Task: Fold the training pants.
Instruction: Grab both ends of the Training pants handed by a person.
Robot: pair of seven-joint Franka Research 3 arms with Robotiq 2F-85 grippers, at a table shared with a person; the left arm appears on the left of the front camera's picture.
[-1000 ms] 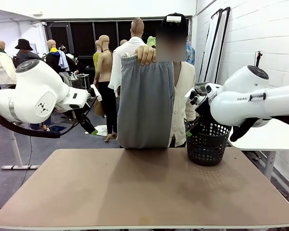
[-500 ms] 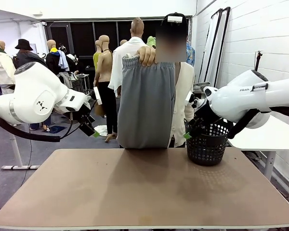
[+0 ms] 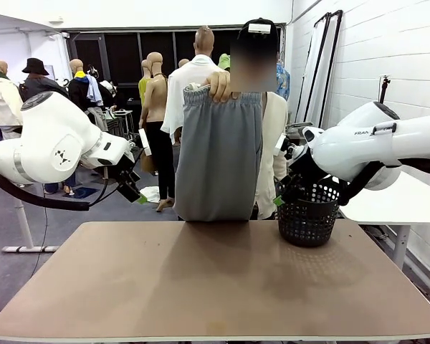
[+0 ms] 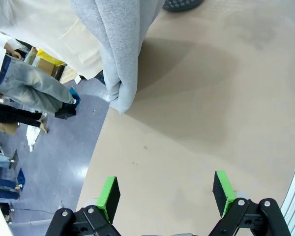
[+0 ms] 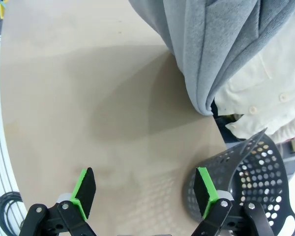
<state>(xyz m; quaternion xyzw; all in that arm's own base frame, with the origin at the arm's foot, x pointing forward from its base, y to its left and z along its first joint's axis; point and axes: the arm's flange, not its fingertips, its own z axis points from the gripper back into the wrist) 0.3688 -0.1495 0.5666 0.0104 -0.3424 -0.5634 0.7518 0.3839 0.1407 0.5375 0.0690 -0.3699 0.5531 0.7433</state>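
Training pants (image 3: pixel 218 154) hang in the air at the far side of the tabletop (image 3: pixel 215 287), pinched at the gathered waistband by the person's hand (image 3: pixel 218 82). Long axis is vertical: waistband up, leg hems down, approx level w/ the far tabletop edge; can't tell if the hems touch it. Fabric drapes flat and doubled, in front of the person's cream cardigan (image 3: pixel 269 150). Left gripper (image 3: pixel 132 192) is off the pants' left side, apart from the fabric, above the far-left corner area. In the left wrist view its green pads stand wide w/ nothing between, bare tabletop below. Right gripper (image 3: pixel 283 195) sits between the pants and the black basket (image 3: pixel 308 211), just beside the basket rim, not touching the pants. It is also spread wide and empty, w/ the basket's mesh wall near one pad in the right wrist view.
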